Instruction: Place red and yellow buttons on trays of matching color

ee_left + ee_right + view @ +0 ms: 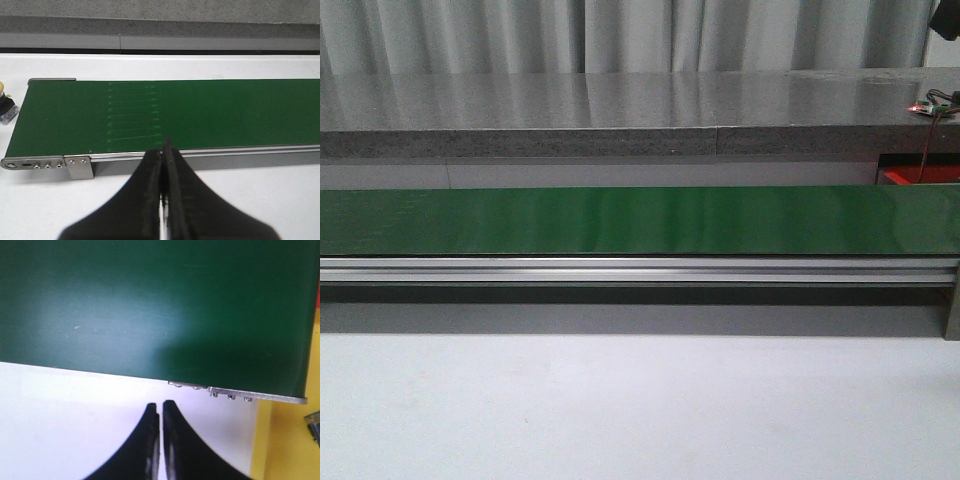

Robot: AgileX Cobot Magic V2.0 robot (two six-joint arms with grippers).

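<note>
Two closed tools (162,150) (161,407), yellow tray (285,440) beside belt (150,305)

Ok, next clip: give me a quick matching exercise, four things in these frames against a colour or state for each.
Things:
1. conveyor belt
2. left gripper
3. tray beside the belt's end, right wrist view
4. button off the belt's end, left wrist view

Colour or state:
A. yellow surface
B. green, nothing on it
C. yellow top on a black body
D. black fingers shut, holding nothing

Pairs: 1-B, 2-D, 3-A, 4-C
</note>
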